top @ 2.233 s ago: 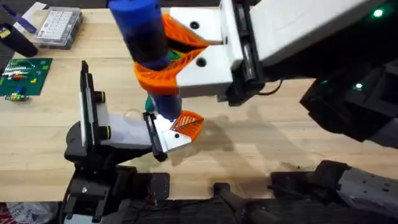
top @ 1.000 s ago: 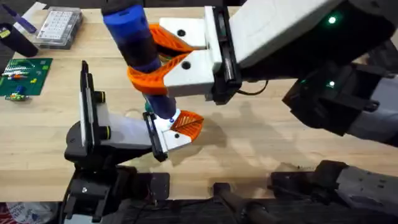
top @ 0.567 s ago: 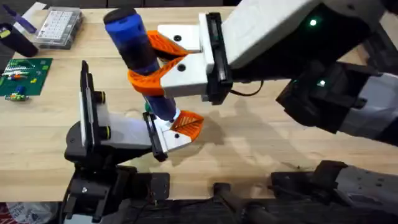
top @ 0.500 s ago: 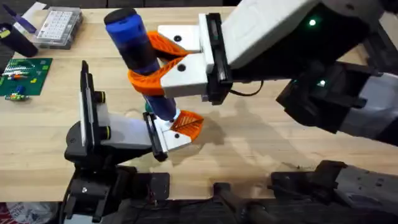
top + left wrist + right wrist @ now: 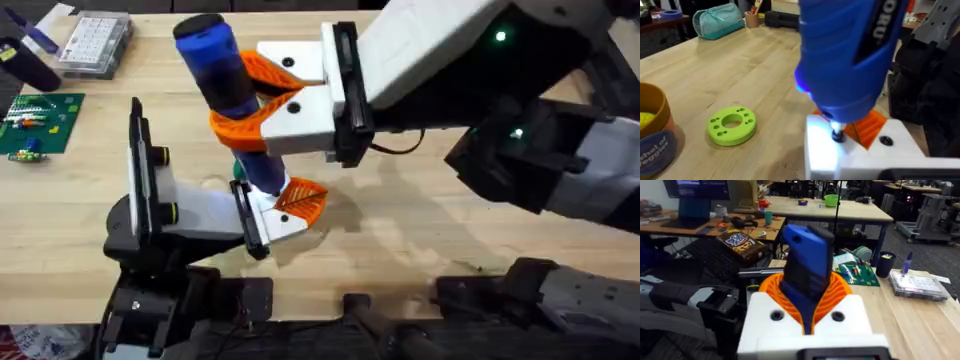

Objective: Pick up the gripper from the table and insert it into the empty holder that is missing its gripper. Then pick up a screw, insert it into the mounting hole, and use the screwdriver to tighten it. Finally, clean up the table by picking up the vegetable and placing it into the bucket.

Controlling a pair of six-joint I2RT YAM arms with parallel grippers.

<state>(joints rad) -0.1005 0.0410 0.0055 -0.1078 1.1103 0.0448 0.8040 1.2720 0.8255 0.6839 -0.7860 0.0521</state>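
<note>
My right gripper [image 5: 240,108] is shut on the blue screwdriver [image 5: 228,95], its orange fingers [image 5: 840,292] wrapped round the barrel. The screwdriver stands tilted, top leaning left. Its metal bit [image 5: 837,134] rests on the white block of the holder [image 5: 195,212], right beside the small orange gripper [image 5: 302,202] seated there. A blue light glows at the screwdriver's lower end. The screw is hidden under the bit. The holder is at the end of my left arm, near the middle. The bucket [image 5: 652,137] sits nearby with something yellow inside. The vegetable is out of view.
A lime-green disc with holes [image 5: 732,125] lies between the bucket and the holder. A green circuit board [image 5: 40,120], a clear parts box [image 5: 95,42] and a black cup [image 5: 25,65] sit at the far left. The right arm spans the upper right.
Over two seconds the right arm sank and swung left, tilting the screwdriver's top leftward, while the bit stayed on the holder. In the last half second almost nothing moved.
</note>
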